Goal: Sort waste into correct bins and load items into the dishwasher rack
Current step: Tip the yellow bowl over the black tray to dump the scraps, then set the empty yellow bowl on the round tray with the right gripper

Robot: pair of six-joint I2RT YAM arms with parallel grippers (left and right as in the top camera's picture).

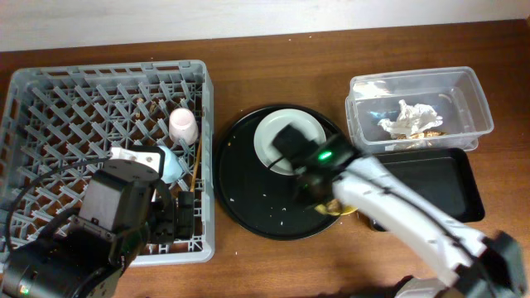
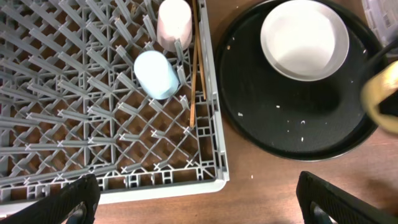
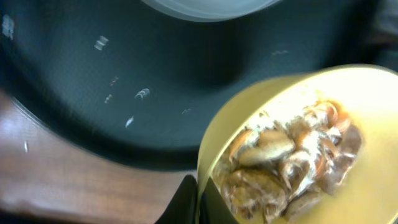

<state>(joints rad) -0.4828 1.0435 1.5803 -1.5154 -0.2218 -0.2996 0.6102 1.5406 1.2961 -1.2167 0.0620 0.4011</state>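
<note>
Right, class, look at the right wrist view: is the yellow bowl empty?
No, the yellow bowl holds a heap of brownish food scraps inside it.

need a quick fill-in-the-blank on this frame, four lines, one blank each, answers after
1. The rack holds chopsticks and ___ cups.
2. The napkin lies in the ___ tub.
3. The plate sits on the round ___ tray.
4. The right gripper holds the ___ bowl of food scraps.

Missing words: two; clear; black; yellow.
</note>
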